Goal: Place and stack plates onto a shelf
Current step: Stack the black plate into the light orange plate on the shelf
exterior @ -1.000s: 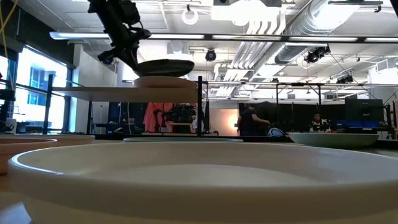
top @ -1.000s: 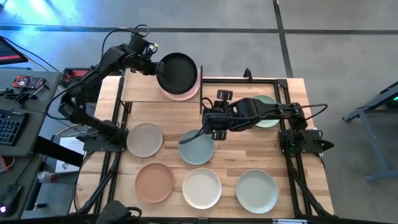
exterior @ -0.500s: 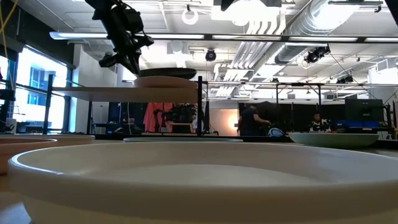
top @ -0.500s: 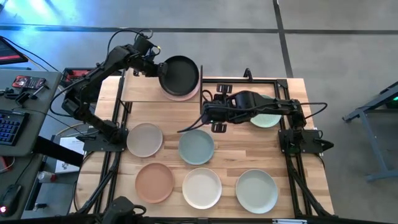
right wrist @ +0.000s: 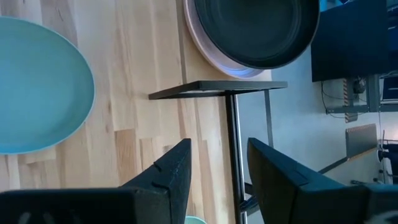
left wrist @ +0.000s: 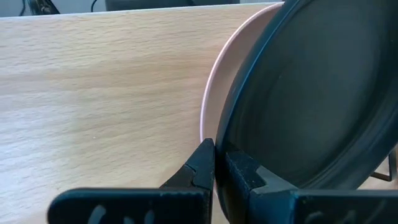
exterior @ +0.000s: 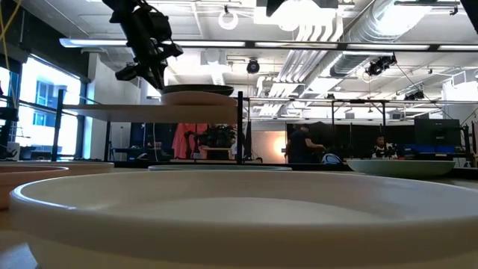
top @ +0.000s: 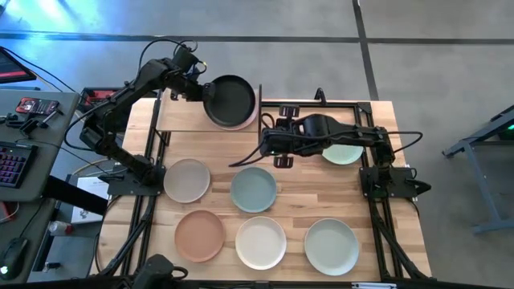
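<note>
The black plate (top: 230, 99) lies on the pink plate (top: 246, 124) at the right end of the shelf (top: 186, 117), a light-wood board on black legs at the table's far side. My left gripper (top: 201, 90) is shut on the black plate's left rim. In the low view the black plate (exterior: 198, 90) sits level on the pink plate (exterior: 198, 98). My right gripper (top: 270, 146) hangs open above the table, right of the shelf, with nothing between its fingers. The right wrist view shows my right gripper (right wrist: 217, 168) looking at the shelf's corner. My left gripper pinches the black plate's rim (left wrist: 231, 140) on the plate's left side, one finger (left wrist: 202, 165) outside the rim and one finger (left wrist: 244, 174) on the inner face. The fingers slant down from the table's left. The plate lies level on the pink plate (left wrist: 212, 93).
Several plates lie on the tabletop: grey-beige (top: 186, 179), pale blue-green (top: 254, 189), terracotta (top: 199, 235), cream (top: 261, 242), pale grey-green (top: 331, 246). A green plate (top: 345, 154) shows under the right arm. The shelf's left half is bare wood.
My left gripper has sunk a little, and the black plate has come down from a tilt to lie level on the pink plate. My right gripper, still open, has swung from over the pale blue-green plate toward the table's far edge, nearer the shelf.
</note>
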`<state>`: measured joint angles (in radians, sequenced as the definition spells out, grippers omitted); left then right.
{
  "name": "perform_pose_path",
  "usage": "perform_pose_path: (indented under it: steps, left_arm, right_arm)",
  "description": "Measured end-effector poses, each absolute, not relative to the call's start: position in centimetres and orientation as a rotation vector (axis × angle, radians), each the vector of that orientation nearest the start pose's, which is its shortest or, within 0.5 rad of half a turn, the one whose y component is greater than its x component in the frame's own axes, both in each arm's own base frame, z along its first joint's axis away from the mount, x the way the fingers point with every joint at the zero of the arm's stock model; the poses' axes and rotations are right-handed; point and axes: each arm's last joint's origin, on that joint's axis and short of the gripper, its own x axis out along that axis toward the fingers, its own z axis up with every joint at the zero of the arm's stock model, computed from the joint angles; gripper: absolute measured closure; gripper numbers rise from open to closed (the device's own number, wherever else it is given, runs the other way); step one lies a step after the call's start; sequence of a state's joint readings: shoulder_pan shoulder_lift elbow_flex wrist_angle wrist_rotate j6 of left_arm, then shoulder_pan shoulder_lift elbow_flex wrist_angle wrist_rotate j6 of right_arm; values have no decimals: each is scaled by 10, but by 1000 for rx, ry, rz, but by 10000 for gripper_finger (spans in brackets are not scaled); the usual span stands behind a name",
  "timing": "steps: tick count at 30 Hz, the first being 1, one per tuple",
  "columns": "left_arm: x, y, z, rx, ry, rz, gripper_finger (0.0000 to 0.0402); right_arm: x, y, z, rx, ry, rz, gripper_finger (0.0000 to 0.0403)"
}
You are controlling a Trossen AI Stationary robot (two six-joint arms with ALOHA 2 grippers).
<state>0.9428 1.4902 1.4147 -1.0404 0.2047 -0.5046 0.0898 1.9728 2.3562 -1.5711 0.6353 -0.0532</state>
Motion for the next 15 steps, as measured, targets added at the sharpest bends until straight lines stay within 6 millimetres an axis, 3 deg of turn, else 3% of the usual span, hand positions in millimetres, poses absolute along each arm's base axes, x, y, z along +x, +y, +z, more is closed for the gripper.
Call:
perform_pose_path:
  steps: [15]
  left_arm:
    - [177, 230, 322, -1036, 794, 896, 395]
  right_arm:
    - [362, 11, 409, -460, 1142, -451, 265]
